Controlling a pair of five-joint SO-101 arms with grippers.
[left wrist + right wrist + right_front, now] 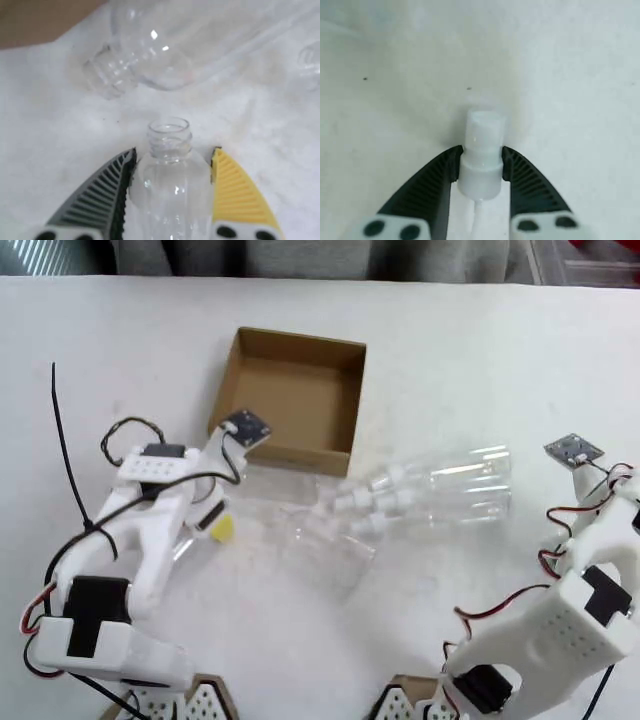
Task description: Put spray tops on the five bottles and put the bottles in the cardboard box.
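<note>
My left gripper (172,152) is shut on a clear bottle (170,190) with an open neck, held between the grey finger (100,200) and the yellow finger (237,195). In the high view this gripper (215,525) sits low over the table, just in front of the cardboard box (290,390). A second uncapped bottle (150,55) lies on its side just ahead of it. My right gripper (481,150) is shut on a white spray top (481,160), close above bare table. Three bottles with spray tops (430,490) lie side by side right of the box.
The box stands open with nothing in it. The uncapped bottle (325,540) lies in the table's middle, beside the capped ones. The right arm (570,620) stands at the front right, with cables trailing around both arms. The table's far edge (320,278) runs behind the box.
</note>
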